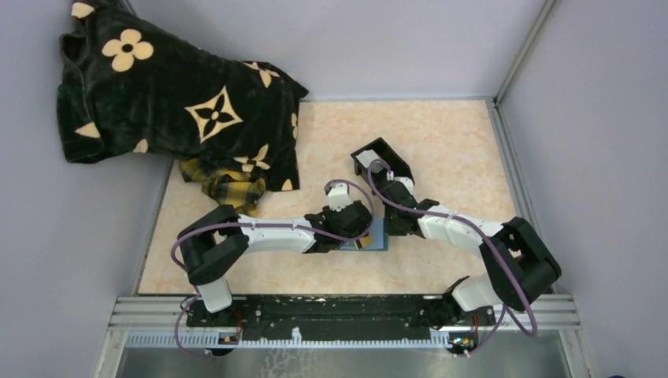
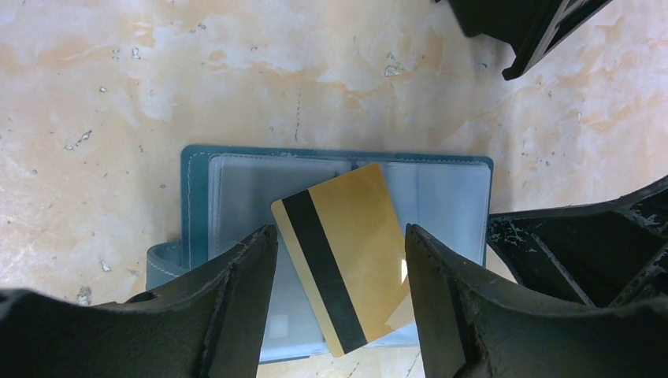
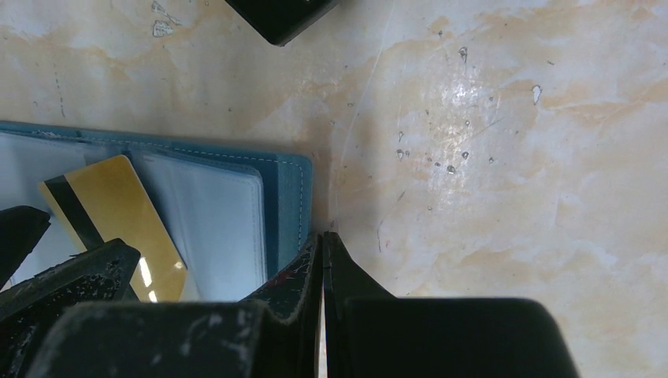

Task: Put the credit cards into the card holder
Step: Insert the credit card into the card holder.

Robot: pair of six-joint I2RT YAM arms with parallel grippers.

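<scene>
The card holder (image 2: pixel 197 213) is a blue wallet lying open on the table, its clear sleeves facing up. One credit card (image 2: pixel 346 252), gold with a black stripe, lies tilted on top of the sleeves and is not in a slot. My left gripper (image 2: pixel 340 232) is open, one finger on each side of the card without gripping it. My right gripper (image 3: pixel 323 236) is shut and empty, its tips at the holder's right edge (image 3: pixel 287 205). The card also shows in the right wrist view (image 3: pixel 118 213). From above, both grippers meet over the holder (image 1: pixel 378 236).
A black open-topped box (image 1: pixel 382 161) stands just behind the right gripper and shows in the left wrist view (image 2: pixel 536 24). A dark flowered blanket (image 1: pixel 181 102) and a yellow plaid cloth (image 1: pixel 224 185) lie at the back left. Walls enclose the table.
</scene>
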